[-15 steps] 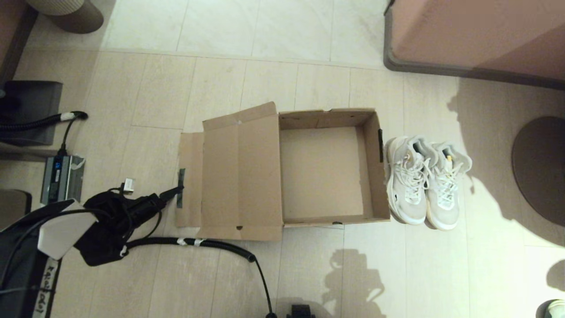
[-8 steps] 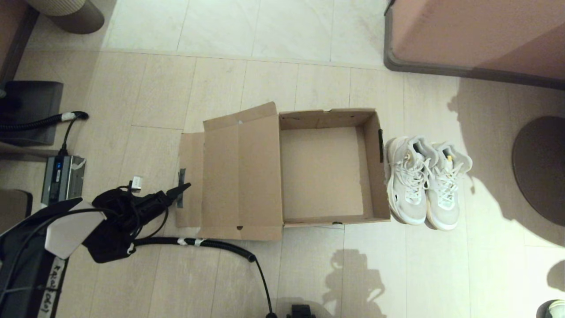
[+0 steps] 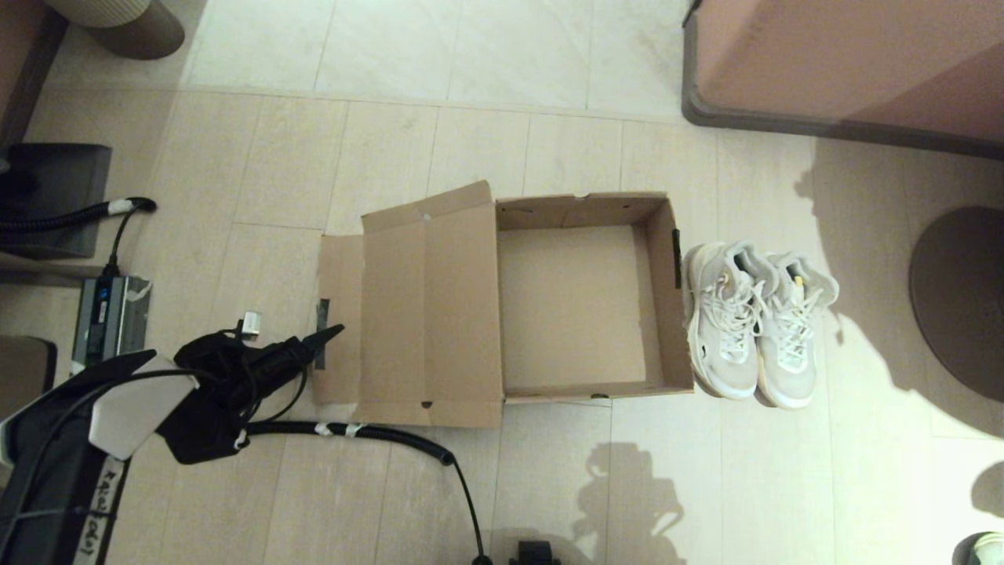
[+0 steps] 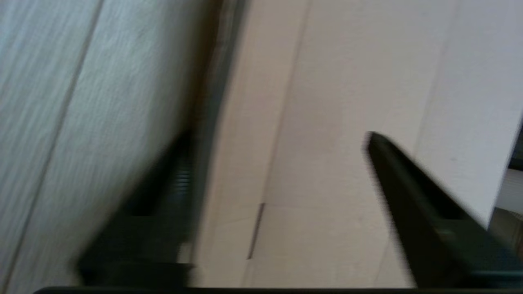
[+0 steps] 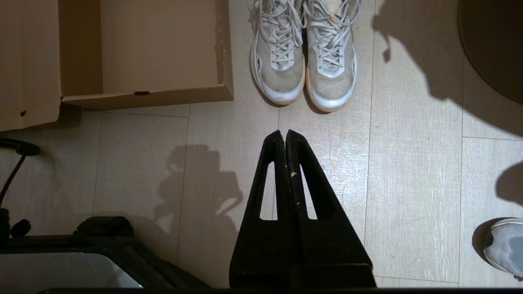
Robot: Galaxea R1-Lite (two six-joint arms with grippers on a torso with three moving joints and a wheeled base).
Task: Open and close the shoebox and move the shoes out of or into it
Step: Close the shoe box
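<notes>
The brown cardboard shoebox (image 3: 572,306) stands open and empty on the floor, its lid (image 3: 427,314) folded out flat to the left. A dark tape strip (image 3: 321,310) marks the lid's front flap. The white sneakers (image 3: 757,322) stand side by side on the floor just right of the box, toes toward me. My left gripper (image 3: 333,333) is open at the flap's outer edge by the tape; in the left wrist view its fingers (image 4: 388,163) straddle the cardboard flap (image 4: 318,122). My right gripper (image 5: 284,132) is shut and empty, hanging over bare floor short of the sneakers (image 5: 304,53).
A black corrugated cable (image 3: 376,435) runs along the floor in front of the lid. A grey power unit (image 3: 110,314) and dark box (image 3: 55,196) sit at the left. Pink furniture (image 3: 847,63) and a round dark base (image 3: 961,298) stand at the right. A person's grey shoe (image 5: 504,245) is near.
My left gripper has moved right and slightly forward, its tip now reaching the taped edge of the lid flap. Box and sneakers have not moved.
</notes>
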